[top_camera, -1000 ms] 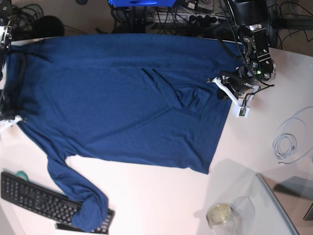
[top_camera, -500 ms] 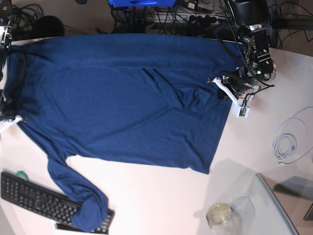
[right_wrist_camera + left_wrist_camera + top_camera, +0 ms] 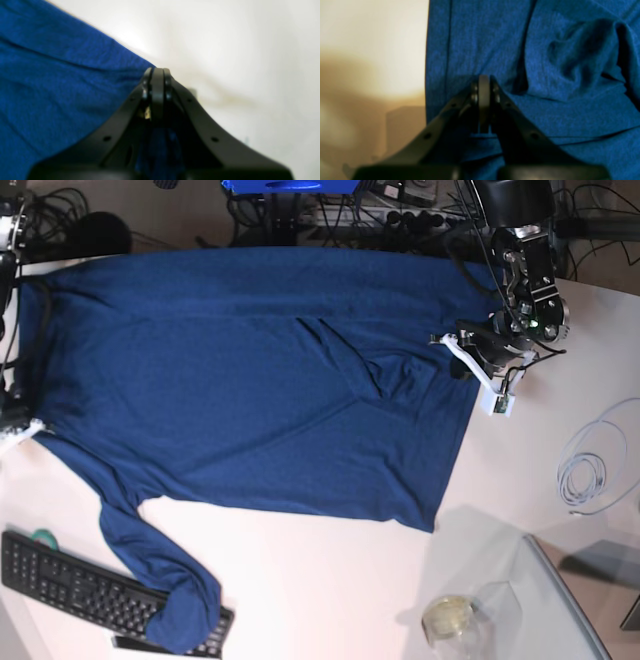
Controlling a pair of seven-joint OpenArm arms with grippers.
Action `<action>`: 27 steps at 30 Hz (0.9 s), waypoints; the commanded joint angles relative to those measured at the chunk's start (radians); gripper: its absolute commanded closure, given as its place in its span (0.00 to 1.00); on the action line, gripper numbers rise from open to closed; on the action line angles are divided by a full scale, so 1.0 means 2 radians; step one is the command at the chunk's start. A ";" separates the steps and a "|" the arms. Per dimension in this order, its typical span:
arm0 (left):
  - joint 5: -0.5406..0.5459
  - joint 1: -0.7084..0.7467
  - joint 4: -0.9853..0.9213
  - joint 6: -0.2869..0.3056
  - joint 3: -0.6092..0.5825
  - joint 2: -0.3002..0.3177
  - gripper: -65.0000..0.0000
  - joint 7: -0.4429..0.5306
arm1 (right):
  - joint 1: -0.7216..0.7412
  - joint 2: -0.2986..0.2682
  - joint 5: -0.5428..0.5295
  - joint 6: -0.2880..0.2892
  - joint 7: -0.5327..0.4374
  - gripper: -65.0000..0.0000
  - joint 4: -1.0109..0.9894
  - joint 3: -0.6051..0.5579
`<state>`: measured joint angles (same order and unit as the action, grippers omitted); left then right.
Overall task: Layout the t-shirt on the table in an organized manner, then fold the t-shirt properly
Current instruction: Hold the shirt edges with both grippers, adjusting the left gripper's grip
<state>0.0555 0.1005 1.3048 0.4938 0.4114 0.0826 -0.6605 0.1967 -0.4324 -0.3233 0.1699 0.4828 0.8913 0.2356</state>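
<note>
t-shirt (image 3: 250,390): dark navy, spread across the upper and middle of the table (image 3: 330,600); one sleeve trails to the lower left onto a black keyboard (image 3: 70,585).
Left gripper (image 3: 483,82): right of the base view, jaws pressed together on the t-shirt's hem, creases beside it.
Right gripper (image 3: 157,72): left edge of the base view, jaws clamped on the t-shirt's edge; blue cloth shows between them.
Lower right: coiled white cable (image 3: 590,470), glass jar (image 3: 450,618).

Black tapered gripper fingers (image 3: 520,130) with small round screw holes.
</note>
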 commanded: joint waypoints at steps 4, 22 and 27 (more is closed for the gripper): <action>-0.017 0.002 0.036 -0.009 0.000 0.000 1.00 -0.020 | -0.004 -0.010 -0.003 -0.005 0.002 1.00 0.041 0.003; -0.017 0.013 0.058 -0.009 0.001 0.001 1.00 -0.020 | -0.071 0.041 -0.003 -0.003 0.111 1.00 0.178 0.054; -0.017 0.013 0.063 -0.009 0.001 0.001 1.00 -0.020 | -0.090 0.056 -0.003 -0.003 0.130 1.00 0.197 0.065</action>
<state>0.0143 0.1360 1.4078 0.4763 0.4114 0.0753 -0.7151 0.0010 -0.3031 -0.3210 0.1646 0.7547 1.2655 0.3607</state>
